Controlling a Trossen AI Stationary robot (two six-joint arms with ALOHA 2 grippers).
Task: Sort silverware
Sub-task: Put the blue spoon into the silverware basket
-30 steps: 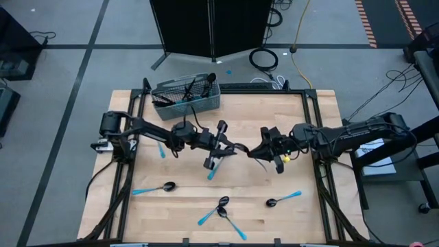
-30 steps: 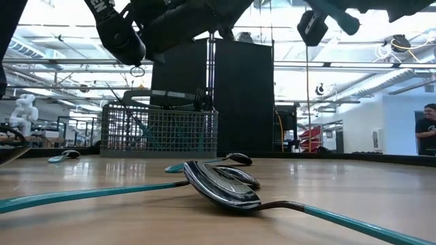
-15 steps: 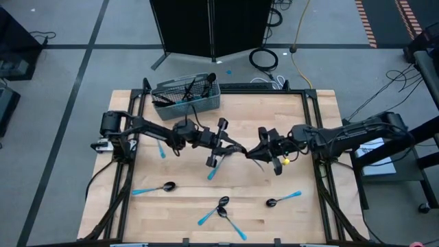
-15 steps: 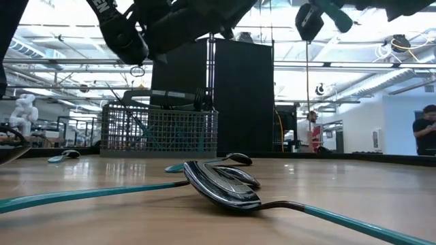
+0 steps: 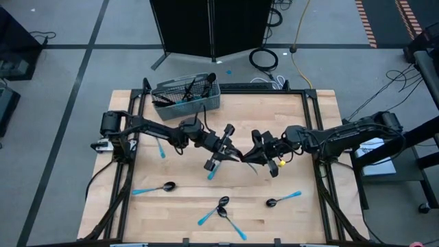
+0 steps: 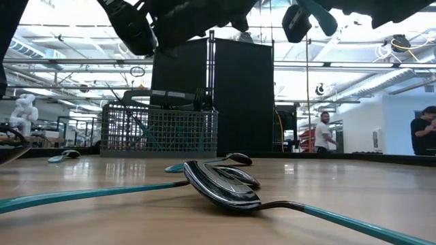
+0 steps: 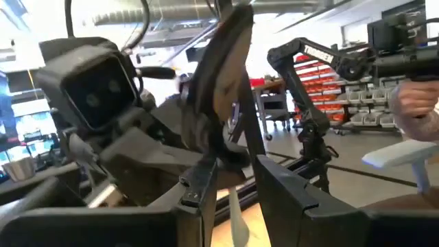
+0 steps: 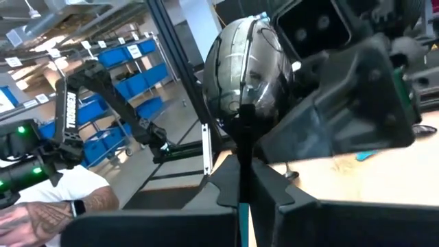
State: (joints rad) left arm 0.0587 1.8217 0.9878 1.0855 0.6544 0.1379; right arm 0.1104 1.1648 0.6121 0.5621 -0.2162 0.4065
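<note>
Wooden bench (image 5: 302,130) carries a grey wire basket (image 5: 186,95) at 11 o'clock and 4 loose spoons (image 5: 221,210) toward 6 o'clock. Mid-bench, the left hand (image 5: 221,147) is part open and empty; the right hand (image 5: 255,155), at its 3 o'clock, is clamped on a spoon (image 8: 250,65), bowl upward
</note>
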